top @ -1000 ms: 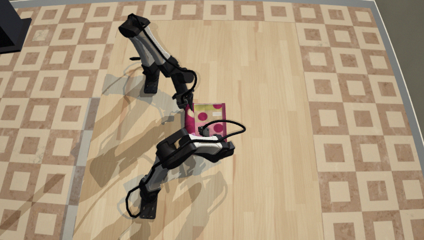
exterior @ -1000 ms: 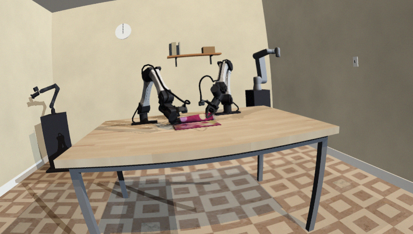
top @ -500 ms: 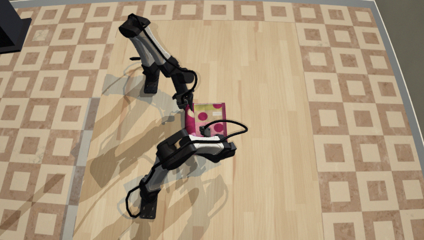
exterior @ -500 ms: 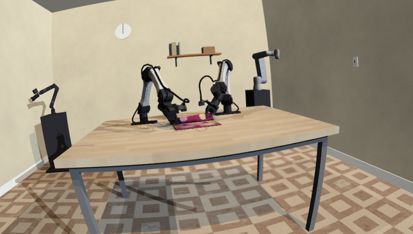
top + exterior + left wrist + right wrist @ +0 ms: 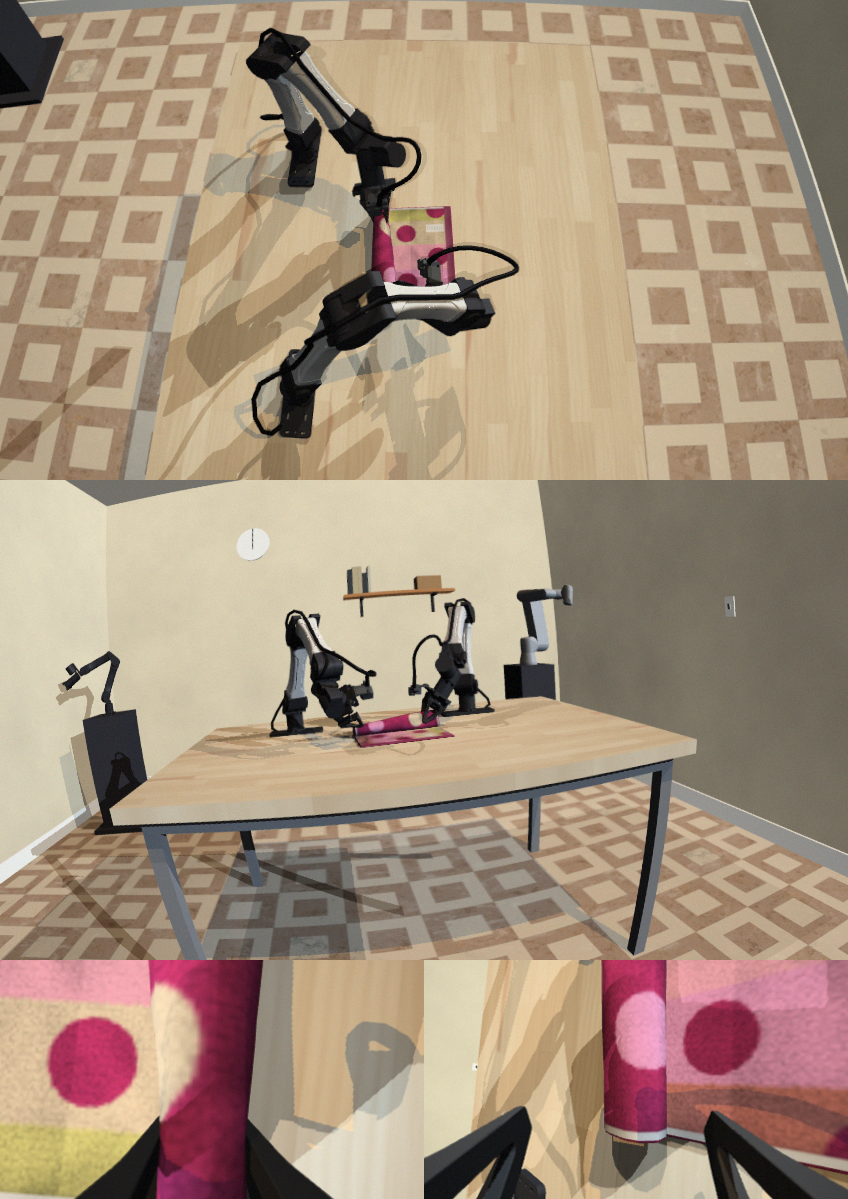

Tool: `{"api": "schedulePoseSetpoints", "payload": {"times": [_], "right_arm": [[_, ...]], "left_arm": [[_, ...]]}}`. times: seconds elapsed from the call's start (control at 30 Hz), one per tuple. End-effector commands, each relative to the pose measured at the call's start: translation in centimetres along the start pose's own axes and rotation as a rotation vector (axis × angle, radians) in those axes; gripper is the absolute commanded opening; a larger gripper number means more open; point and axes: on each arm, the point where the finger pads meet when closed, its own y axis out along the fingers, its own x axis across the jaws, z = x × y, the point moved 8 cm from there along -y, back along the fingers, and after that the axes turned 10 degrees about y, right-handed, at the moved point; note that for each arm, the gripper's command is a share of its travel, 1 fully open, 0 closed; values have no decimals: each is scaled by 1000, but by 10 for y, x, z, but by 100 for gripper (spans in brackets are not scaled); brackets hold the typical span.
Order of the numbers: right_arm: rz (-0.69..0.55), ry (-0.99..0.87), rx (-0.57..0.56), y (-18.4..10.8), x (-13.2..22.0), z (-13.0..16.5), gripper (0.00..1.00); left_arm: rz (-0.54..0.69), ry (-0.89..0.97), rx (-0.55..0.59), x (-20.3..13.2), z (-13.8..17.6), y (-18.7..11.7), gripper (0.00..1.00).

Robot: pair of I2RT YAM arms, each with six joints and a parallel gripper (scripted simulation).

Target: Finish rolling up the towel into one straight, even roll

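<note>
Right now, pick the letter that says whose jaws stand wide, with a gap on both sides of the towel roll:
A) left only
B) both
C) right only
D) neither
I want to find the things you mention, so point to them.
C: the right gripper (image 5: 357,723) (image 5: 620,1118) has its jaws well apart, with gaps either side of the towel roll (image 5: 382,255) (image 5: 395,723) (image 5: 224,1035) (image 5: 638,1094), while the left gripper (image 5: 380,217) (image 5: 429,713) (image 5: 202,1123) has its jaws close against both sides.
</note>
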Motion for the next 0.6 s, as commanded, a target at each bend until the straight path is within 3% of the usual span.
{"api": "schedulePoseSetpoints", "payload": {"times": [0.0, 0.23, 0.57], "right_arm": [[0, -17, 25, -2, 5, 0, 86], [108, -105, 0, 4, 18, 3, 88], [473, -400, -83, 31, 59, 15, 92]], "left_arm": [[116, -85, -30, 8, -2, -3, 31], [235, -182, -47, 17, -1, -2, 31], [468, -376, -82, 33, 5, 2, 31]]}}
